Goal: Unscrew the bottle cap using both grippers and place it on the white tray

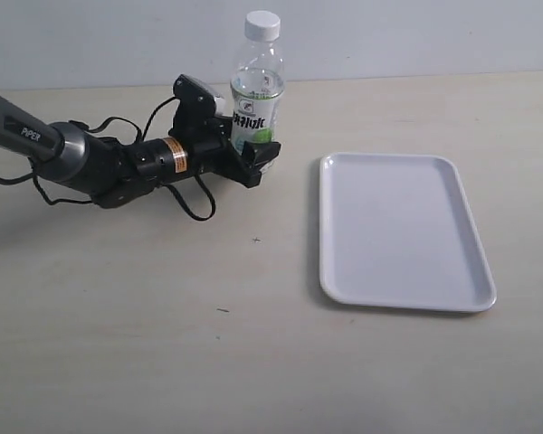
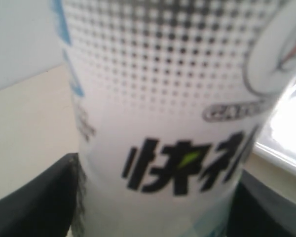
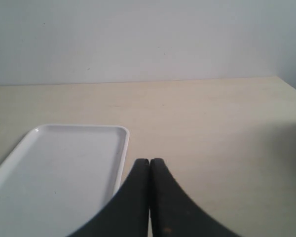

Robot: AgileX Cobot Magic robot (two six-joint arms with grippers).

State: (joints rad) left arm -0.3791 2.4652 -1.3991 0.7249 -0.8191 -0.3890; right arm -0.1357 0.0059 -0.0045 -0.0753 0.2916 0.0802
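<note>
The clear bottle (image 1: 256, 95) stands upright on the table left of the white tray (image 1: 398, 231), with its white cap (image 1: 261, 23) screwed on top. My left gripper (image 1: 253, 154) reaches in from the left and is shut on the bottle's lower body, one black jaw on each side of the label. In the left wrist view the label (image 2: 177, 123) fills the frame between the two fingers (image 2: 34, 197). My right gripper (image 3: 149, 163) is shut and holds nothing, hovering beside the tray's (image 3: 64, 168) edge. It is out of the exterior view.
The left arm (image 1: 81, 158) and its cables lie low across the table's left side. A pale wall runs along the table's far edge. Bare tabletop surrounds the tray.
</note>
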